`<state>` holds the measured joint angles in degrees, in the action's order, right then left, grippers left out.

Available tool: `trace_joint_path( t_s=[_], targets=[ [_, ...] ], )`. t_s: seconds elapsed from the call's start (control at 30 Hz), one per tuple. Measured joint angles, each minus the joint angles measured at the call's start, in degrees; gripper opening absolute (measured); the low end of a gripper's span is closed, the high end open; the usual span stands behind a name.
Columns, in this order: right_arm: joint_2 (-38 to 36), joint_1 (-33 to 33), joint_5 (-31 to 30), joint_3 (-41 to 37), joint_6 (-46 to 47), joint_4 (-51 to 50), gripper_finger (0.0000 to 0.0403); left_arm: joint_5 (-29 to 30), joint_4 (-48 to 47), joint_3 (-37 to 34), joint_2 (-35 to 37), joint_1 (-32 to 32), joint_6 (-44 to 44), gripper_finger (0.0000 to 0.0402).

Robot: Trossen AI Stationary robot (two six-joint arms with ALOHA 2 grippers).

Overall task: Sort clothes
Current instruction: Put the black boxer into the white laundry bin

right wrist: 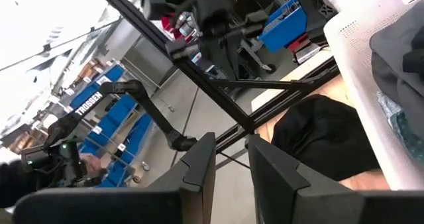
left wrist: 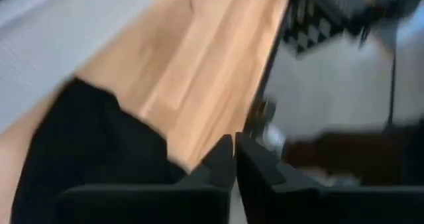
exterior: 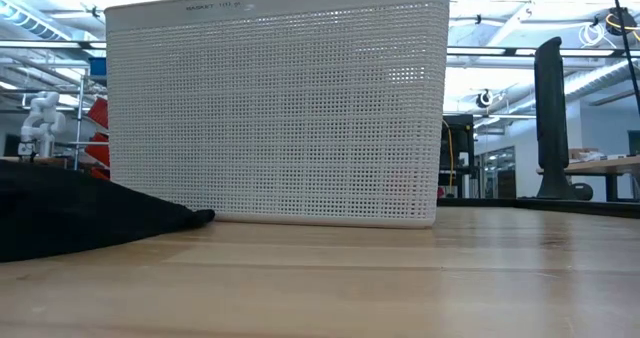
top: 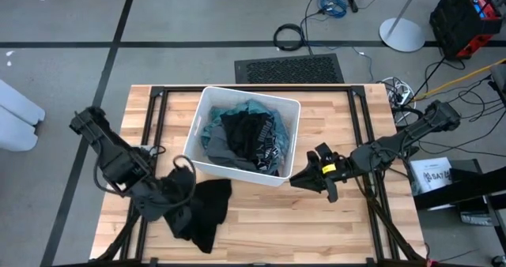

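Sorting under way: one black garment out of the bin, the rest inside.

High view: left pincer (top: 162,194) over the black garment (top: 207,212) on the surface (top: 316,227); clothes (top: 245,141) fill the bin (top: 207,109) beside right pincer (top: 304,178). Left wrist view: fingers (left wrist: 222,164) closed, empty. Right wrist view: slightly parted, empty.

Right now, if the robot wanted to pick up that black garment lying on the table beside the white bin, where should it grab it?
Probably at the raised, bunched fold on the black garment, on its side nearest the left gripper, coming from above. It lies spread out on the table, so only the bunched part gives fingers something to pinch. The white bin crowds the far side.
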<state>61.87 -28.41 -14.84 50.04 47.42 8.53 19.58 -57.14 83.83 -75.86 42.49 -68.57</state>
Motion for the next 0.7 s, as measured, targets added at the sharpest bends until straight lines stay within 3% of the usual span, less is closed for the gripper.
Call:
trace_joint_path(
  t_s=[0.13,0.3,0.5,0.7],
  targets=[
    [0.0,-0.8,0.0,0.0,-1.7,-1.0,0.008,-5.4,-1.0,-1.6,-2.9,0.2,8.6,0.0065],
    [0.0,-1.7,0.0,0.0,-1.9,-3.1,0.008,-6.3,-0.8,-2.6,-7.9,0.7,13.4,0.0138],
    [0.0,-2.6,0.0,0.0,-1.7,-6.2,0.008,-12.9,-10.0,-2.9,-12.7,0.7,3.5,0.0221],
    [0.0,-3.3,0.0,0.0,-1.6,-7.4,0.008,-7.8,-6.6,-7.3,-11.1,9.5,-7.3,0.026]
  ],
)
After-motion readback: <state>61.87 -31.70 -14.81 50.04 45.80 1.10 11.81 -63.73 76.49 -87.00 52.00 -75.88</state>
